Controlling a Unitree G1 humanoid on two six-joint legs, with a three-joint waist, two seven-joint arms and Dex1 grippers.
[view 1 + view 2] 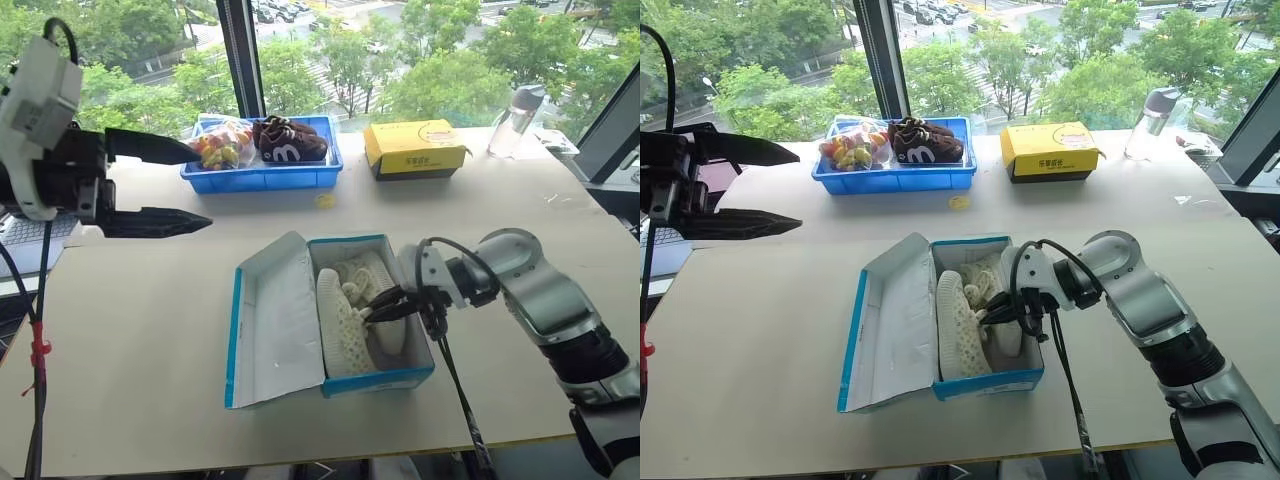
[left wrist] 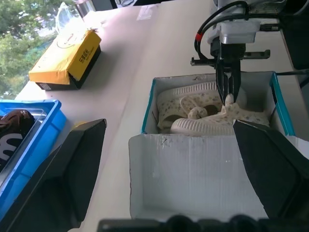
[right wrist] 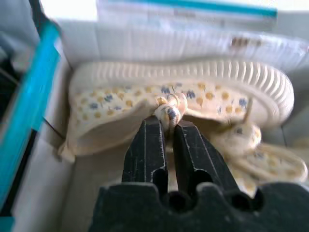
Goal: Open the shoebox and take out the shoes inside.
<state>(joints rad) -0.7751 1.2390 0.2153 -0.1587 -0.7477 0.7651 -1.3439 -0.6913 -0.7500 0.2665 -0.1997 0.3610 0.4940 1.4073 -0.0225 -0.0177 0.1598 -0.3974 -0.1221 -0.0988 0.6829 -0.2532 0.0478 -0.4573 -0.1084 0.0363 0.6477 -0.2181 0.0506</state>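
The blue shoebox [image 1: 380, 381] lies open mid-table, its white-lined lid [image 1: 275, 320] folded out flat to the left. Two cream-white shoes are inside. One shoe [image 1: 340, 325] lies on its side along the lid hinge, the other [image 1: 372, 275] is further right. My right gripper [image 1: 385, 303] reaches into the box from the right and is shut on the speckled upper edge of the side-lying shoe [image 3: 193, 96], near its laces. My left gripper [image 1: 200, 185] hangs open and empty, high above the table's left side, well clear of the box.
A blue bin [image 1: 262, 176] at the back holds dark brown shoes [image 1: 288, 140] and a bag of fruit [image 1: 220, 148]. A yellow box [image 1: 414, 149] and a water bottle [image 1: 516, 121] stand at the back right. A window runs behind the table.
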